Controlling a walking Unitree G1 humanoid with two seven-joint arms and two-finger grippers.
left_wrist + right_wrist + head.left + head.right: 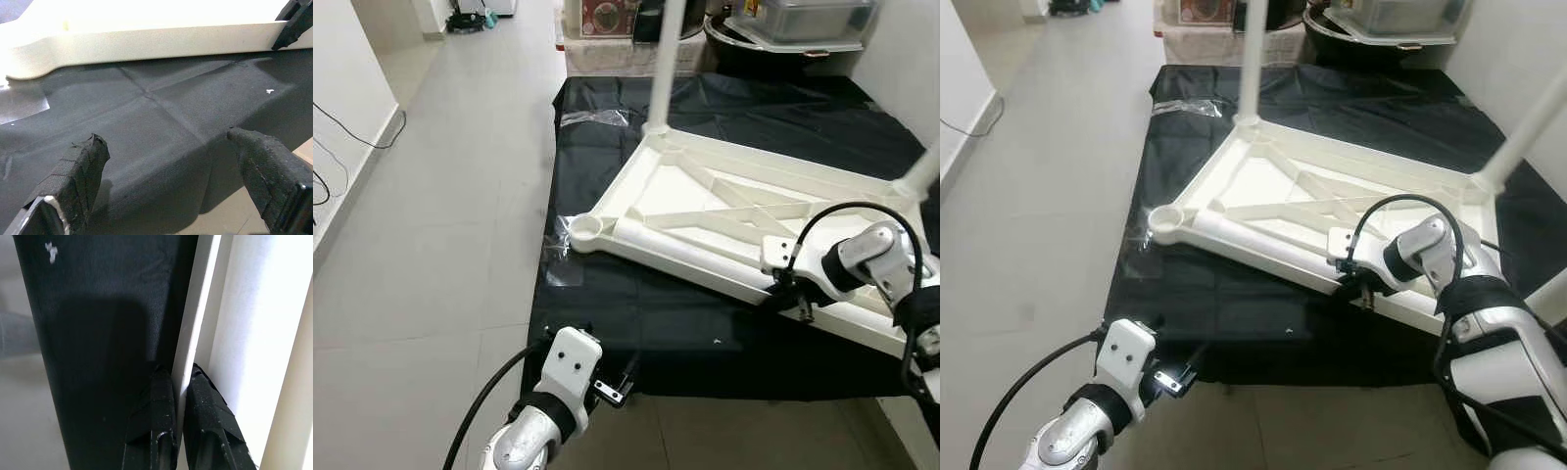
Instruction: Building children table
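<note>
Nearest, the left gripper point(166, 181) hovers jaws apart over the black table sheet's point(705, 333) near edge; right gripper point(180, 382) pinches the upturned white plastic tabletop's point(705, 211) near rim. Lift gently, keeping that thin rim square.

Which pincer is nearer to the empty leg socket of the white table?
Left pincer, open over the black mat, below the socket. Right pincer grips the table's rim, farther along.

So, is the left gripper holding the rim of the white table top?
No, the left gripper is open above the black sheet, short of the white table top; the right gripper pinches the rim.
</note>
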